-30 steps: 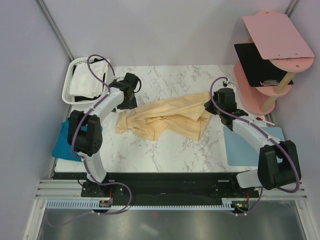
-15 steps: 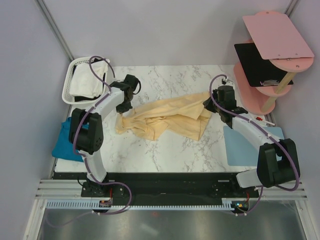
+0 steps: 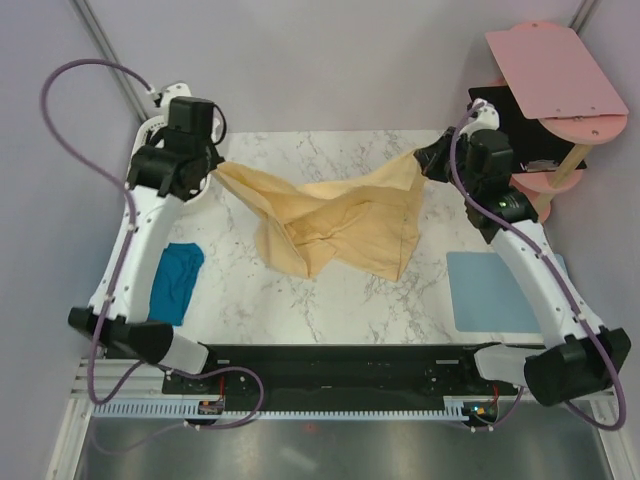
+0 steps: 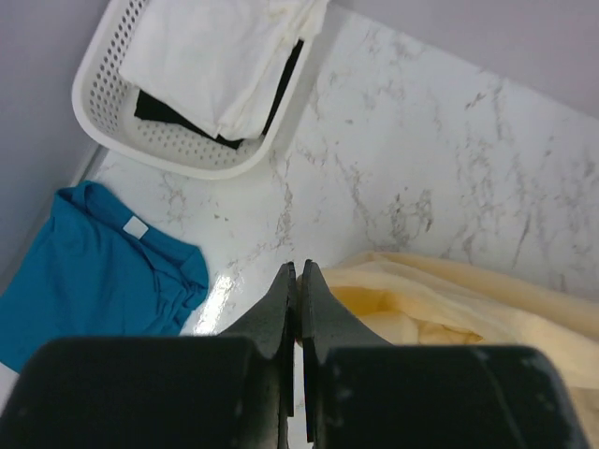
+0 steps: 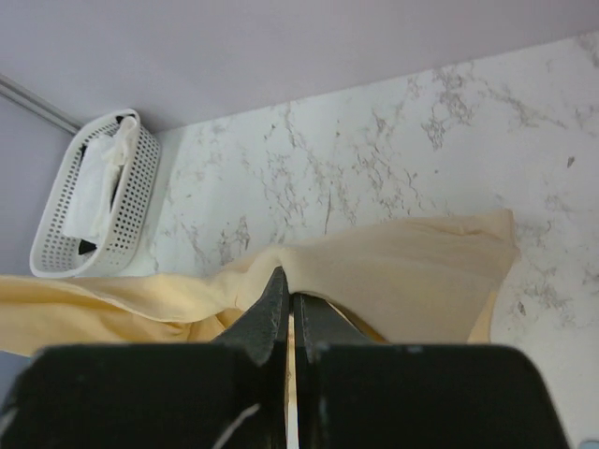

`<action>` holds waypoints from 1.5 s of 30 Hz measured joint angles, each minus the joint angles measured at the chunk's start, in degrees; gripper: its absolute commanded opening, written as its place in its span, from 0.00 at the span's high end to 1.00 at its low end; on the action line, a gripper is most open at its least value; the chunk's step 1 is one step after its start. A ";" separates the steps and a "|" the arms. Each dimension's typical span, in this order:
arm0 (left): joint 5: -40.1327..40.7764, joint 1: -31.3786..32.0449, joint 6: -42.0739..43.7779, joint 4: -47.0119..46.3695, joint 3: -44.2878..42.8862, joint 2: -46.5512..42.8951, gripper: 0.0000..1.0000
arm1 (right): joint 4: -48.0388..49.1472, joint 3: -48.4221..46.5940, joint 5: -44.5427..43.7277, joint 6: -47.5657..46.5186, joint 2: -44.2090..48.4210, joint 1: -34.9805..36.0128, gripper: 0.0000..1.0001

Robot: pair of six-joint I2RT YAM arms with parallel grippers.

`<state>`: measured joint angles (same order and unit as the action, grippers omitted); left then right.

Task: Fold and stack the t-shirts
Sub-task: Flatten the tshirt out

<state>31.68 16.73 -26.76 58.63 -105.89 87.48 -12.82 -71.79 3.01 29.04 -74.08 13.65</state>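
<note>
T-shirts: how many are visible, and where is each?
3. The pale yellow-cream cloth t-shirt stretches across the marble table's middle; the teal blue t-shirt lies at its left edge; the white t-shirt is in the white slotted plastic basket. Dark cloth beneath may be another.

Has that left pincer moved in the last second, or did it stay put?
Yes. The left pincer has swung toward the far-left corner of the white marble table, pulling the pale yellow cloth t-shirt along with it.

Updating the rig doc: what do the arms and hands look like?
Both the left arm and right arm have white links, chunky black joint housings and a looping purple cable. The left hand and right hand are black, with two slim tapering fingers.
</note>
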 measured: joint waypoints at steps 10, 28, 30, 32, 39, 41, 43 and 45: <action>-3.69 0.00 2.45 1.42 -1.49 -25.51 0.98 | -10.03 -6.71 -2.25 -6.43 23.45 0.02 1.00; -19.41 0.11 4.46 5.09 -27.10 -34.75 0.98 | -19.82 -32.74 -4.98 -7.63 36.13 0.00 1.00; -18.21 0.11 4.94 5.09 -26.05 -33.09 0.98 | -19.39 -30.95 -5.35 -7.63 34.27 0.00 1.00; -16.76 0.11 5.51 4.90 -23.78 -29.70 0.98 | -18.36 -27.78 -5.75 -7.67 31.98 0.00 1.00; -12.70 -0.02 7.91 -0.55 -9.66 -9.53 0.98 | -12.46 -10.19 -7.41 -8.35 15.17 -0.04 1.00; -12.35 -0.57 8.57 -1.79 -6.73 -2.34 0.98 | -10.10 -6.43 -7.74 -8.37 8.90 -0.04 1.00; -12.17 -1.36 9.03 -2.03 -6.19 4.37 0.98 | -8.31 -4.13 -8.13 -8.44 2.47 -0.13 1.00; -12.00 -2.54 9.35 -2.78 -6.82 11.50 0.98 | -5.42 -4.00 -8.48 -8.44 -4.85 -0.42 1.00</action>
<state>19.68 14.20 -17.41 55.86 -112.71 98.98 -18.24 -75.79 -5.48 20.60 -78.94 13.23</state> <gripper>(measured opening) 0.034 0.012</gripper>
